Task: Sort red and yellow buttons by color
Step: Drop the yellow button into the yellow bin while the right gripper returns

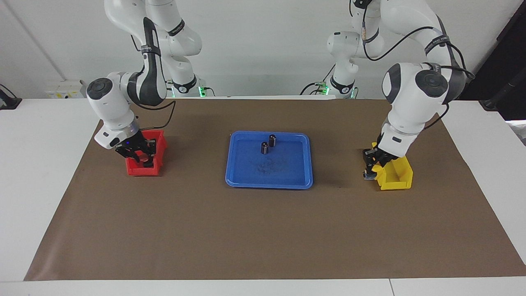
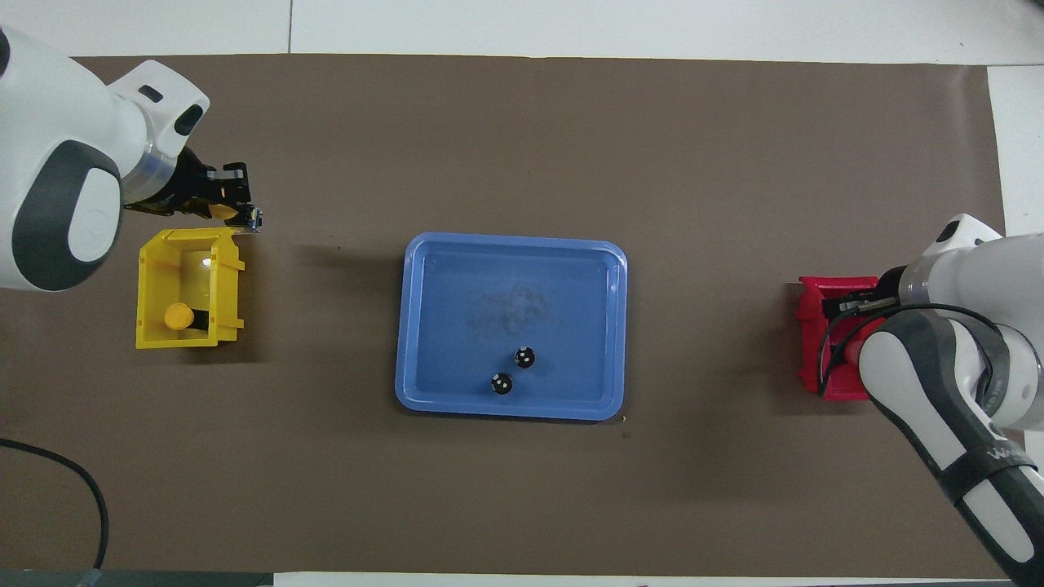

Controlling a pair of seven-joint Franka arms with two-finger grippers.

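Only right gripper low, left gripper [image 1: 371,169] clamped, right gripper [image 1: 137,156] parted

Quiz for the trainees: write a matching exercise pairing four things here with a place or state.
1. cylinders
2. free yellow button
3. right claw
4. left claw

A. in the yellow bin
B. in the blue tray
C. at the red bin
D. shut on the other yellow button

Pairs: 1-B, 2-A, 3-C, 4-D
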